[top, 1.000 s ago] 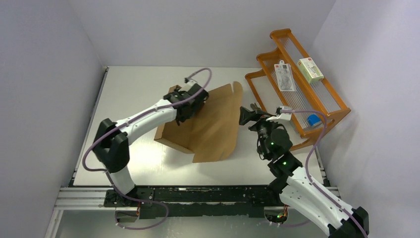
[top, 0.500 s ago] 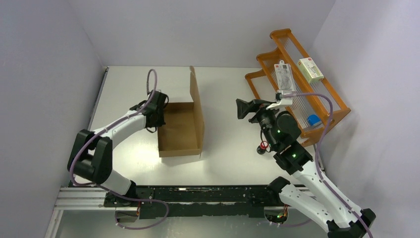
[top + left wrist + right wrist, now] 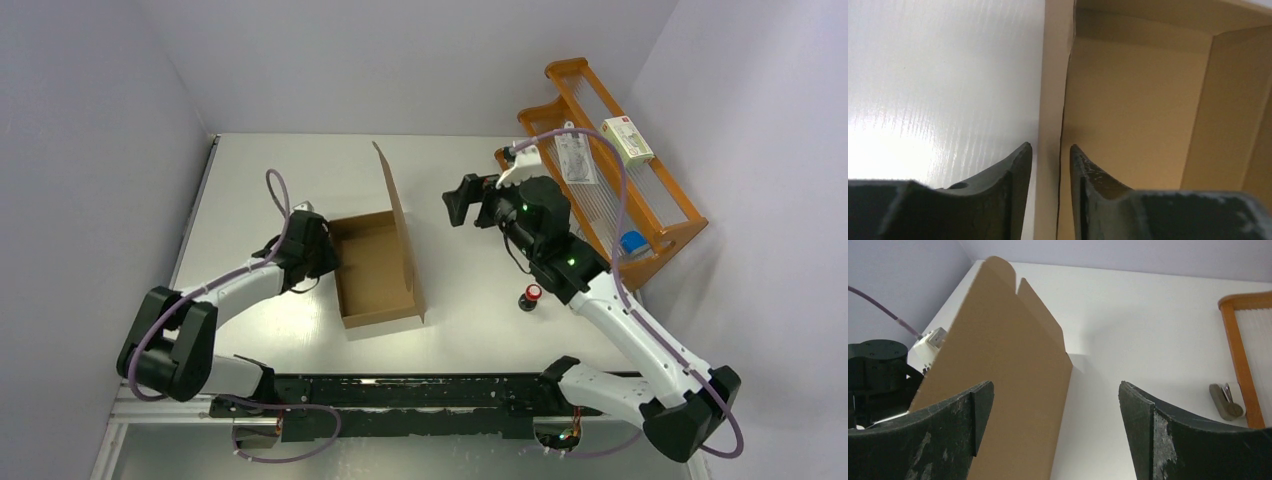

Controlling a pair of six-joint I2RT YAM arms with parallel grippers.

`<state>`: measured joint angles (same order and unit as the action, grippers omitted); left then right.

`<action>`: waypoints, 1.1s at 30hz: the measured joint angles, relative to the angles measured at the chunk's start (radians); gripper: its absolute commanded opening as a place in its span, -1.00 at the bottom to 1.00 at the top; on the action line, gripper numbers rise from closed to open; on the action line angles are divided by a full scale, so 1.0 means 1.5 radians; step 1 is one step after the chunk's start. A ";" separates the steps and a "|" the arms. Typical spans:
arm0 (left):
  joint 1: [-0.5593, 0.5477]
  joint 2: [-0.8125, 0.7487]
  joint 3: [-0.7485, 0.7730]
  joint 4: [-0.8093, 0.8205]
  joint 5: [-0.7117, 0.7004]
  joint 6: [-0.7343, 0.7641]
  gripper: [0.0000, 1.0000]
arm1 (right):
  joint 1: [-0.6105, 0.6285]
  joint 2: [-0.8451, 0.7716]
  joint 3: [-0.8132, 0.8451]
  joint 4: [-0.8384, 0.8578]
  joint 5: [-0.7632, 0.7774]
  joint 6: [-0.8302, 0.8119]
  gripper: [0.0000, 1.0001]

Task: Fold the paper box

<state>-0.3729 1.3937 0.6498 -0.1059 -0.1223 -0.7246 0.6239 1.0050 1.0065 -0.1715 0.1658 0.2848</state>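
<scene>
Overhead camera and both close wrist cameras share the paper box [image 3: 375, 268].

right gripper [image 3: 1055, 386]: spread wide | paper box [image 3: 998, 355]: lid upright, left | orange rack [image 3: 1243, 365]: right

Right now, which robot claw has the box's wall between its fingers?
The left gripper: its fingers straddle the paper box's wall. The right gripper hangs wide open.

Orange wooden tiered rack with clear ribbed shelves [image 3: 680, 238], right of the fingers of the right gripper [image 3: 458, 203]. On it: white-and-green retail carton [image 3: 627, 139], clear blister pack [image 3: 574, 158], small blue item [image 3: 631, 242]. Small black red-capped piece [image 3: 529, 296] on white tabletop [image 3: 260, 170], nearer than those fingers.
</scene>
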 measured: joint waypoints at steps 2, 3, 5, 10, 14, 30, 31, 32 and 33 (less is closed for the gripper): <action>0.000 -0.020 -0.006 -0.003 -0.003 -0.003 0.10 | 0.001 0.025 0.042 -0.023 -0.019 -0.007 1.00; 0.000 -0.031 -0.006 -0.005 -0.005 -0.003 0.17 | 0.001 0.034 0.056 -0.031 -0.025 -0.010 1.00; 0.000 -0.057 -0.003 -0.013 -0.012 0.000 0.31 | 0.006 0.058 0.095 -0.058 -0.038 -0.017 1.00; 0.000 -0.133 0.034 -0.062 -0.045 0.026 0.64 | 0.036 0.122 0.189 -0.124 -0.052 -0.035 1.00; 0.000 -0.210 0.090 -0.124 -0.090 0.061 0.85 | 0.088 0.179 0.267 -0.179 -0.047 -0.050 1.00; 0.087 -0.314 0.228 -0.233 -0.129 0.277 0.94 | 0.257 0.470 0.603 -0.394 0.117 -0.091 0.90; 0.105 -0.314 0.221 -0.233 -0.121 0.283 0.95 | 0.264 0.487 0.621 -0.407 0.132 -0.091 0.86; 0.121 -0.316 0.212 -0.236 -0.110 0.289 0.94 | 0.273 0.506 0.643 -0.425 0.152 -0.092 0.82; 0.130 -0.317 0.207 -0.239 -0.107 0.294 0.94 | 0.279 0.525 0.662 -0.441 0.171 -0.092 0.77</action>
<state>-0.1780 0.9188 0.9596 -0.4648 -0.2825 -0.2840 1.0428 1.7920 1.9991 -0.8330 0.4221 0.1463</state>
